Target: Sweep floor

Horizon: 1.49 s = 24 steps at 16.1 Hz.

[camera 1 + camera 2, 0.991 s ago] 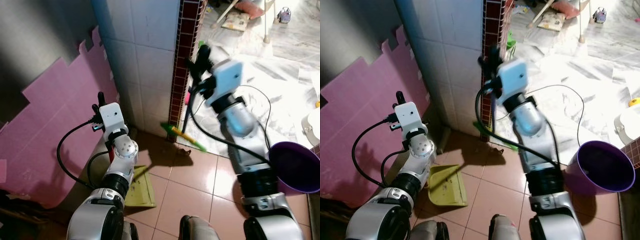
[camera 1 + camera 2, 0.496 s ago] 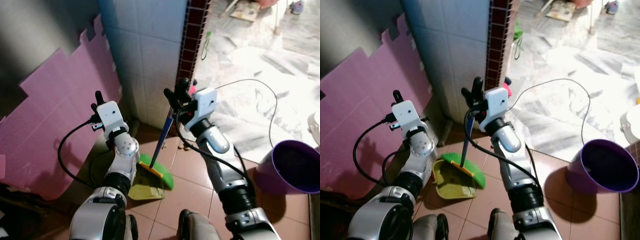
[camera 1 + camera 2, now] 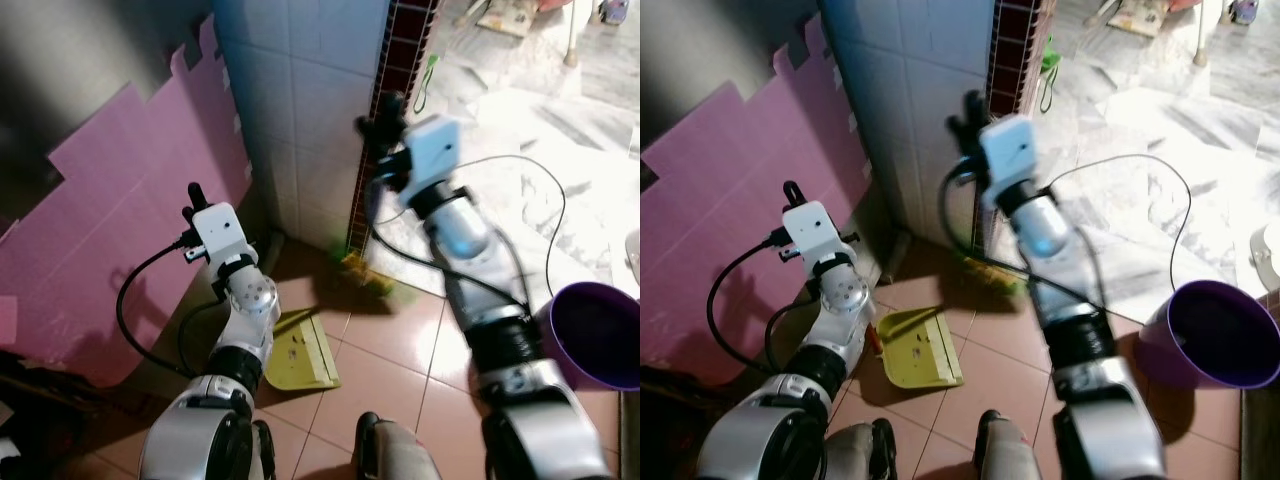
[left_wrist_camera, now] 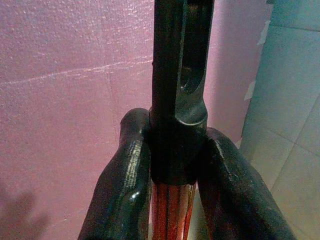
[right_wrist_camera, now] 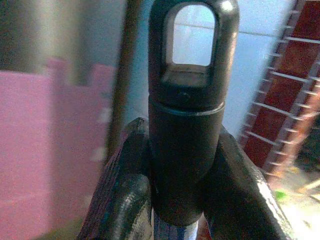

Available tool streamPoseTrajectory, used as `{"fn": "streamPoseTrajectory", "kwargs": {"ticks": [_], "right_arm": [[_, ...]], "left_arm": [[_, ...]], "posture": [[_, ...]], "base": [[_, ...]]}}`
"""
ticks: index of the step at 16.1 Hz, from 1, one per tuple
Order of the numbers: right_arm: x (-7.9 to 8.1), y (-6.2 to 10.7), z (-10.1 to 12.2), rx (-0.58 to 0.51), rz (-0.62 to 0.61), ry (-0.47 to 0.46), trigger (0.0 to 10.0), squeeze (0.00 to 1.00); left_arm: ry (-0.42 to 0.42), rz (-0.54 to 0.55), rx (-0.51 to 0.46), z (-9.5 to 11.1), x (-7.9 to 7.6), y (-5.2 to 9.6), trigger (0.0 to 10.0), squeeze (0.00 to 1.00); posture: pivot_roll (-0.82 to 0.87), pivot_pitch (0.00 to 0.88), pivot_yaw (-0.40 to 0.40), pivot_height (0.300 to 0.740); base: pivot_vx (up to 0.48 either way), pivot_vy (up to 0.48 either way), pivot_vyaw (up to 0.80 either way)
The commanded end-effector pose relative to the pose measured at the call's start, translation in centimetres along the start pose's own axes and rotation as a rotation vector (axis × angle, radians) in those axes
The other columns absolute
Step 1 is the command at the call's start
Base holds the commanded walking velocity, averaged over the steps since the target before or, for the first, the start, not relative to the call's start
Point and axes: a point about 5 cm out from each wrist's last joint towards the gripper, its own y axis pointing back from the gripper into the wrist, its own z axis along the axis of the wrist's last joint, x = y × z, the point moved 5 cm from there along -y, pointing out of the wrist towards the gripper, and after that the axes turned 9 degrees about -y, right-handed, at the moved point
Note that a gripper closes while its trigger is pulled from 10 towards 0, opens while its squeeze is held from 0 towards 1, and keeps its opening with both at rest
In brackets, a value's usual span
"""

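Left eye view: right gripper (image 3: 385,112) raised beside tiled wall corner (image 3: 330,100), blurred; broom (image 3: 368,282) head on floor at corner base. Yellow dustpan (image 3: 298,352) flat on terracotta floor (image 3: 385,350) by left arm. Purple bucket (image 3: 592,335) well apart.

Left wrist view: left gripper (image 4: 172,165) fingers (image 4: 122,200) clamped tight round dustpan handle (image 4: 177,90), pink foam wall (image 4: 65,100) behind.

Right wrist view: fingers (image 5: 235,200) closed tight round black broom handle end (image 5: 187,110).

— What moved in the last half second?
— The right gripper (image 3: 385,115) swung up toward the frame's upper middle, carrying the green-bristled broom (image 3: 368,281) off the yellow plastic dustpan (image 3: 296,353) to the foot of the tiled pillar.
— And the dustpan?
— Now uncovered, lower centre.
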Motion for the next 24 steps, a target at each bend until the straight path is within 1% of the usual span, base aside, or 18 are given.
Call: {"fn": "streamPoseTrajectory", "kwargs": {"ticks": [1, 2, 3, 5, 6, 7, 9, 10, 11, 12, 13, 15, 17, 18, 19, 20, 22, 24], "right_arm": [[0.0, -0.6, 0.8, -0.038, 0.011, -0.001, 10.0, 0.0], [-0.3, -0.7, 0.3, -0.022, 0.023, 0.026, 10.0, 0.0], [-0.4, -0.5, -1.4, 0.024, 0.058, 0.082, 10.0, 0.0], [-0.8, 0.2, -3.5, 0.097, 0.08, 0.105, 10.0, 0.0], [-1.6, 1.0, -5.2, 0.161, 0.07, 0.117, 10.0, 0.0], [-1.8, 1.5, -6.5, 0.222, 0.067, 0.103, 10.0, 0.0], [-1.7, 1.7, -7.4, 0.26, 0.049, 0.025, 10.0, 0.0], [-0.9, 1.7, -7.7, 0.262, 0.045, -0.062, 10.0, 0.0], [-0.3, 1.7, -7.8, 0.259, 0.049, -0.119, 10.0, 0.0], [-0.1, 1.5, -7.9, 0.251, 0.032, -0.192, 10.0, 0.0], [0.5, 1.1, -7.5, 0.229, 0.014, -0.324, 10.0, 0.0], [1.1, 0.7, -7.1, 0.232, 0.042, -0.433, 10.0, 0.0], [0.7, 1.4, -6.1, 0.269, 0.06, -0.522, 10.0, 0.0], [-0.6, 1.7, -4.6, 0.253, 0.073, -0.51, 10.0, 0.0], [-1.2, 1.6, -3.8, 0.234, 0.073, -0.492, 10.0, 0.0], [-3.0, 1.1, -1.6, 0.153, 0.062, -0.379, 10.0, 0.0], [-5.3, -0.1, 3.1, -0.009, 0.064, -0.027, 10.0, 0.0], [-6.4, -0.6, 4.3, -0.041, 0.015, 0.07, 10.0, 0.0]], "left_arm": [[-0.028, -0.038, 0.099, -2.5, -0.7, 1.7, 10.0, 0.0], [-0.032, -0.039, 0.097, -2.6, -0.6, 1.7, 10.0, 0.0], [-0.034, -0.041, 0.094, -2.7, -0.4, 1.8, 10.0, 0.0], [-0.035, -0.042, 0.093, -2.8, -0.4, 1.9, 10.0, 0.0], [-0.037, -0.044, 0.09, -2.7, -0.4, 2.0, 10.0, 0.0], [-0.039, -0.048, 0.087, -2.7, -0.4, 2.0, 10.0, 0.0], [-0.045, -0.048, 0.088, -2.9, -0.1, 2.1, 10.0, 0.0], [-0.05, -0.049, 0.089, -3.1, 0.0, 2.2, 10.0, 0.0], [-0.052, -0.05, 0.09, -3.1, 0.0, 2.2, 10.0, 0.0], [-0.052, -0.051, 0.09, -3.1, 0.0, 2.3, 10.0, 0.0], [-0.052, -0.055, 0.093, -3.1, -0.2, 2.3, 10.0, 0.0], [-0.051, -0.064, 0.093, -3.0, -0.5, 2.4, 10.0, 0.0], [-0.048, -0.071, 0.092, -2.9, -0.7, 2.4, 10.0, 0.0], [-0.047, -0.074, 0.095, -2.9, -0.7, 2.3, 10.0, 0.0], [-0.046, -0.074, 0.096, -2.9, -0.7, 2.3, 10.0, 0.0], [-0.045, -0.076, 0.1, -2.9, -0.8, 2.3, 10.0, 0.0], [-0.041, -0.084, 0.104, -2.9, -1.1, 2.4, 10.0, 0.0], [-0.038, -0.093, 0.104, -2.8, -1.4, 2.5, 10.0, 0.0]], "posture": [[-0.09, 0.243, 0.009, 0.74], [-0.09, 0.244, 0.008, 0.74], [-0.07, 0.252, 0.009, 0.74], [-0.05, 0.262, 0.01, 0.74], [-0.04, 0.265, 0.011, 0.74], [-0.03, 0.267, 0.013, 0.74], [-0.03, 0.268, 0.013, 0.74], [-0.03, 0.268, 0.014, 0.74], [-0.03, 0.268, 0.014, 0.74], [-0.03, 0.268, 0.014, 0.74], [-0.04, 0.268, 0.017, 0.74], [-0.05, 0.264, 0.014, 0.74], [-0.07, 0.258, 0.012, 0.74], [-0.08, 0.254, 0.011, 0.74], [-0.08, 0.253, 0.01, 0.74], [-0.09, 0.249, 0.01, 0.74], [-0.11, 0.242, 0.012, 0.74], [-0.11, 0.241, 0.012, 0.74]], "base": [[0.0, 0.0, 0.0], [0.0, 0.0, 0.0], [0.0, 0.0, 0.0], [0.0, 0.0, 0.0], [0.0, 0.0, 0.0], [0.0, 0.0, 0.0], [0.0, 0.0, 0.0], [0.0, 0.0, 0.0], [0.0, 0.0, 0.0], [0.0, 0.0, 0.0], [0.0, 0.0, 0.0], [0.0, 0.0, 0.0], [0.0, 0.0, 0.0], [0.0, 0.0, 0.0], [0.0, 0.0, 0.0], [0.0, 0.0, 0.0], [0.0, 0.0, 0.0], [0.0, 0.0, 0.0]]}}
